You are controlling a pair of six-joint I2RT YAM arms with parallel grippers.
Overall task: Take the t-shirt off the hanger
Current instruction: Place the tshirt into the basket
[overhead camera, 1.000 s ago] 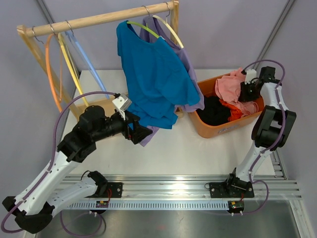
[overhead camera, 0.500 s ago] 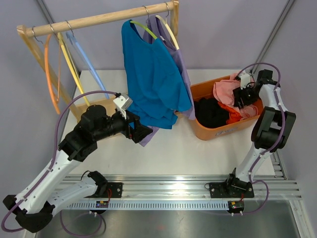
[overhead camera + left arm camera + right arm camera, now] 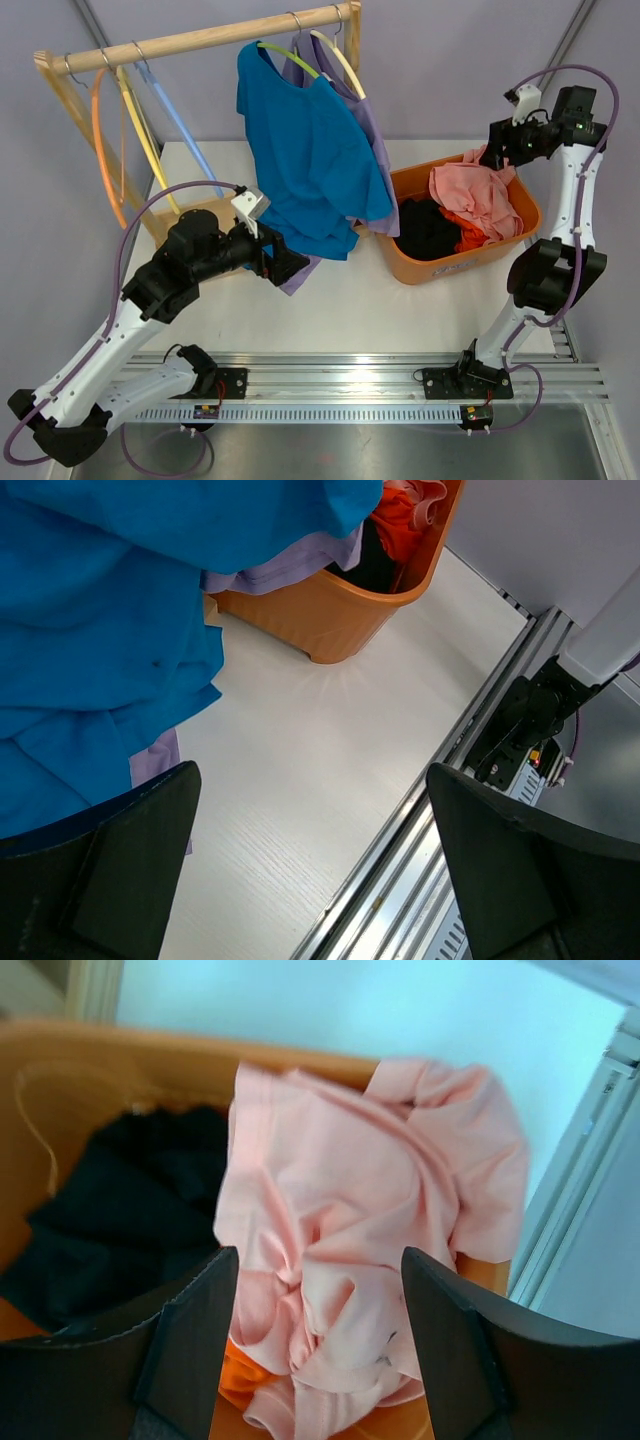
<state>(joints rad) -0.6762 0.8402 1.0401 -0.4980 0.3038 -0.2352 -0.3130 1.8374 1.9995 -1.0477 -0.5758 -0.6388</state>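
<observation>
White table (image 3: 420,290), grey walls. Blue t-shirt (image 3: 310,160) hangs rumpled off a green hanger (image 3: 293,56) by the far edge. My left gripper (image 3: 287,266) and right gripper (image 3: 497,148) gape empty.

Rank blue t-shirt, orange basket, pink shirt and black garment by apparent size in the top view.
1. blue t-shirt, though it hangs nearer the camera
2. orange basket
3. pink shirt
4. black garment, partly covered

No legible txt, labels, brands or nos. in any view. Small boards (image 3: 208,410) on front rail (image 3: 340,378): markings too small to read.
</observation>
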